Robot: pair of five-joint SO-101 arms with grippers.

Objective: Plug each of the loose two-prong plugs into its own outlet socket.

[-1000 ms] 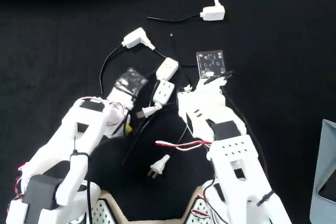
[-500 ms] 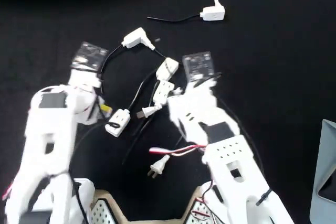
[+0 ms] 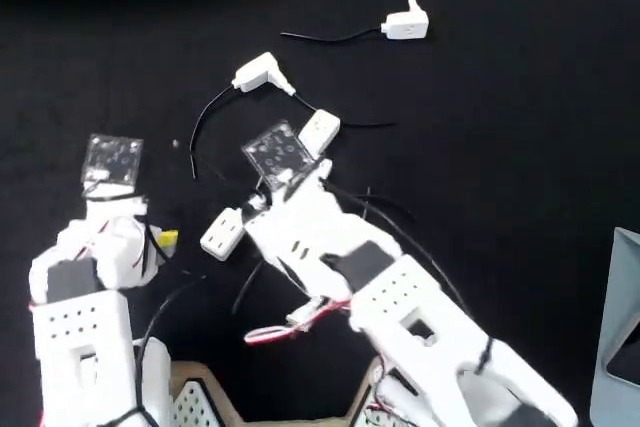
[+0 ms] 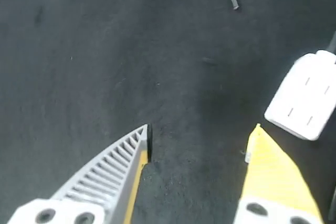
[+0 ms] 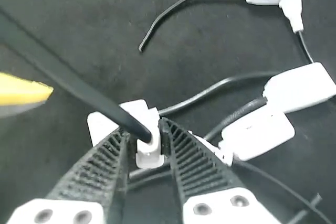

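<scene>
My right gripper (image 5: pixel 144 128) is shut on a white two-prong plug (image 5: pixel 148 153) with a black cable, right at a white outlet socket (image 5: pixel 107 121). In the high view that socket (image 3: pixel 222 232) lies left of centre, with the right arm (image 3: pixel 310 227) stretched over to it. My left gripper (image 4: pixel 202 129) stands open and holds nothing, just above the black cloth, with the socket (image 4: pixel 307 98) off to one side of it. Its yellow finger (image 3: pixel 166 239) is a little left of the socket.
More white sockets and plugs on black cables lie behind: one (image 3: pixel 318 129) mid-table, one (image 3: pixel 258 72) farther back, one (image 3: pixel 405 24) at the far edge. Two more (image 5: pixel 299 87) (image 5: pixel 257 129) sit close beside my right gripper. A grey box (image 3: pixel 620 347) stands at the right edge.
The left arm drew back to the left, away from the socket it had set down. The right arm swung left across the table, carrying the plug to that socket.
</scene>
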